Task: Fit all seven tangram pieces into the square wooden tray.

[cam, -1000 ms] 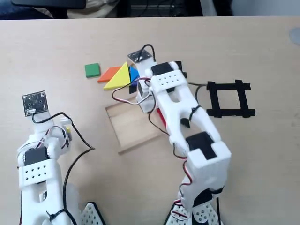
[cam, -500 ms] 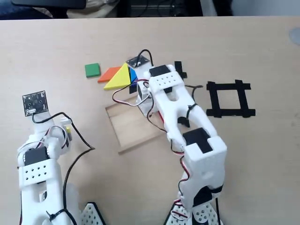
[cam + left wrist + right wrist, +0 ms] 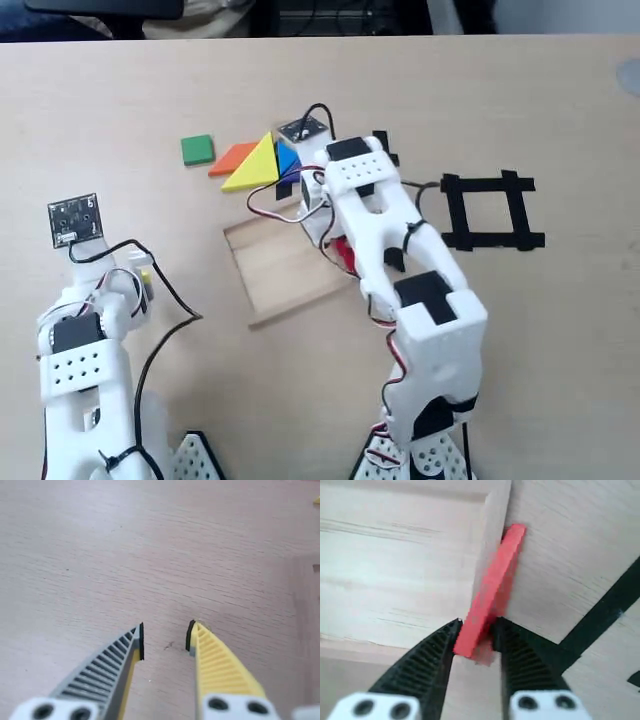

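My right gripper (image 3: 476, 627) is shut on a red tangram piece (image 3: 492, 590), held on edge right at the wooden tray's (image 3: 395, 555) rim. In the high view the red piece (image 3: 341, 256) peeks out beside the right arm at the right edge of the tray (image 3: 280, 268). A green square (image 3: 198, 150), an orange piece (image 3: 231, 158), a yellow triangle (image 3: 256, 166) and a blue piece (image 3: 287, 158) lie on the table beyond the tray. My left gripper (image 3: 165, 637) stands open over bare table, far to the tray's left.
A black tape square (image 3: 490, 212) marks the table to the right of the right arm, and a strip of that tape (image 3: 605, 610) runs close to the red piece. The left arm (image 3: 85, 350) sits at the near left with a cable (image 3: 165, 290) trailing beside it.
The right arm's wrist shifted slightly away and then back, and more of the red piece now shows at the tray's right edge. The left arm has kept still.
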Tool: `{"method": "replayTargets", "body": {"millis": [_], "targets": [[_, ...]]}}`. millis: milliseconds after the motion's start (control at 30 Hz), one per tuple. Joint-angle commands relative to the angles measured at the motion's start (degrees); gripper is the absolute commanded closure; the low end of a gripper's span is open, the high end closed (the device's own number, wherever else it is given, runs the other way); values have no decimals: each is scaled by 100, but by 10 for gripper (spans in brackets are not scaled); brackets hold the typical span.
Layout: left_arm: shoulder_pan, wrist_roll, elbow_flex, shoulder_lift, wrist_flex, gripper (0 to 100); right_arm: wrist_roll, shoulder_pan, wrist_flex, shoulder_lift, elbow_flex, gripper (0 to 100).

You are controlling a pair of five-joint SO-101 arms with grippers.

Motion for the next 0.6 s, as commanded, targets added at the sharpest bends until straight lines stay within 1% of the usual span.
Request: {"method": "replayTargets", "body": {"millis": [0,200,367,467,567], "targets": [[-57,-62,-22,-88,-105,828,70,62,-53,-22,-277,972],[-57,-62,-22,-88,-105,828,70,79,-167,-22,-242,988],[-31,-62,-22,-88,-105,828,70,316,-97,-136,-409,988],[-22,-62,22,-123,-105,829,70,431,290,-382,-804,988],[-57,-18,13,-141,-105,829,62,316,800,-708,-1244,988]]}}
